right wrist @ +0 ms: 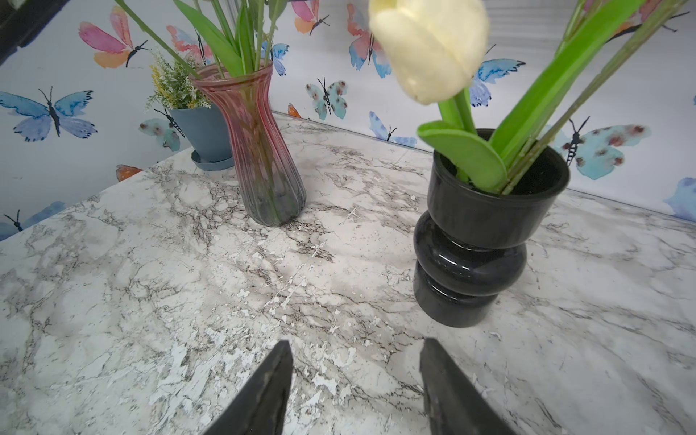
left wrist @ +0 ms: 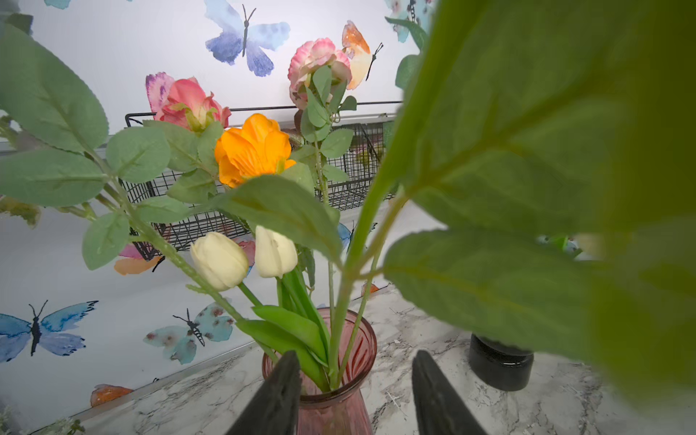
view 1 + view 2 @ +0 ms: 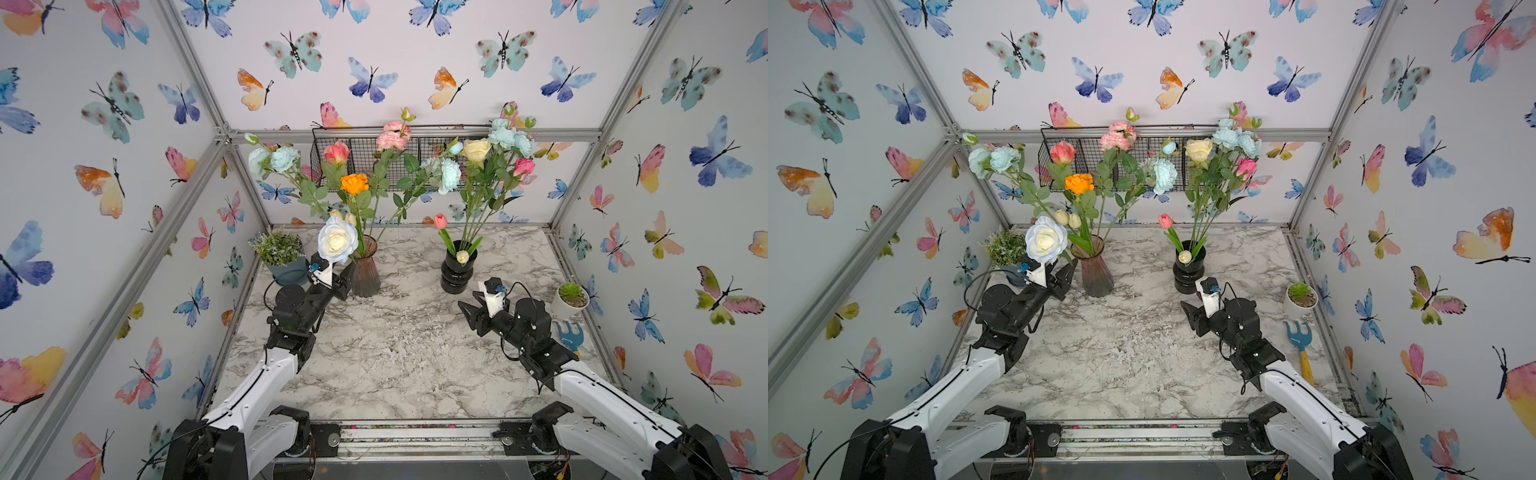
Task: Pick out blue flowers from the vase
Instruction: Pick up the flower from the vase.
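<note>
Your left gripper (image 2: 354,357), half open and empty, sits just short of the pink vase (image 2: 331,414). The rose (image 3: 337,240) leans over that arm, its stem slanting down into the neck. Your right gripper (image 1: 356,348), likewise half open and empty, faces the black vase (image 1: 470,241) holding aqua blooms (image 3: 509,137). Bare table (image 3: 395,353) lies between.

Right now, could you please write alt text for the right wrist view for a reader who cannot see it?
Two dark jaws stand apart and empty over a marble table, facing a black vase that holds a cream tulip and green stems. Farther off, a pink glass vase of stems and a blue plant pot stand before butterfly wallpaper.
</note>
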Motion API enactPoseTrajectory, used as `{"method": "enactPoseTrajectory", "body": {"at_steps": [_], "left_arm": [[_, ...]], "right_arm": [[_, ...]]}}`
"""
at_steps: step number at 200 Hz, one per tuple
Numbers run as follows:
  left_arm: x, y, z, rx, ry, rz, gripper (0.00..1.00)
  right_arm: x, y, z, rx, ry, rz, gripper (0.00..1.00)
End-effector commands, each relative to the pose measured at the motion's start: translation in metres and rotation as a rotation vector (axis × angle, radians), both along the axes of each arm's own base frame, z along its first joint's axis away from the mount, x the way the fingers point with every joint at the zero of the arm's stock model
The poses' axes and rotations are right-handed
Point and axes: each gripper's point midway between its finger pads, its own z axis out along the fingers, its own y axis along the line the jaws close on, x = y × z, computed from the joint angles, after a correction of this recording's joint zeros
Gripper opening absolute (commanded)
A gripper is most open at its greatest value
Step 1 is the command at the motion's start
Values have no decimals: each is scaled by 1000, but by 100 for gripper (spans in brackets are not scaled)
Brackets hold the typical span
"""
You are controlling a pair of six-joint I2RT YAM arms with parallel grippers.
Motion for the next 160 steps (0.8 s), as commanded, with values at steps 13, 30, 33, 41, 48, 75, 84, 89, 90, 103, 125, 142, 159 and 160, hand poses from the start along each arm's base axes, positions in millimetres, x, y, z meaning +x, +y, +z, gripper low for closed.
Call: {"method": "enactPoseTrajectory", "body": {"at_steps": [13, 30, 33, 41, 48, 75, 84, 89, 90, 103, 125, 142, 159, 160], "left_arm": [[22, -2, 9, 20, -4, 32, 40], [25, -4, 11, 15, -10, 33, 32], [26, -4, 11, 14, -11, 34, 30], [27, -4, 12, 10, -11, 35, 26], [28, -5, 12, 11, -12, 31, 22], [31, -12, 10, 25, -2, 20, 13], [31, -14, 10, 30, -2, 19, 11], [31, -15, 9, 32, -1, 16, 9], [30, -15, 9, 33, -1, 15, 9], [28, -17, 12, 34, -5, 15, 8], [25, -19, 19, 30, -21, 15, 3], [25, -21, 22, 34, -15, 17, 1], [23, -22, 29, 38, -27, 23, 0], [23, -22, 29, 39, -28, 24, 0]], "right_arm": [[4, -2, 1, -12, -14, -24, 55], [4, -2, 1, -15, -16, -26, 54], [4, -2, 1, -14, -16, -25, 54], [4, -2, 1, -14, -17, -27, 54], [5, -2, 0, -15, -17, -30, 54], [5, -3, 0, -15, -19, -36, 54], [5, -4, 1, -13, -22, -40, 54], [5, -4, 1, -13, -21, -42, 53], [5, -4, 1, -12, -22, -42, 53], [4, -5, 2, -10, -26, -46, 53], [4, -5, 7, -1, -36, -47, 53], [4, -5, 12, -6, -41, -47, 52], [5, -6, 18, -9, -49, -52, 52], [5, -6, 18, -9, -49, -53, 52]]}}
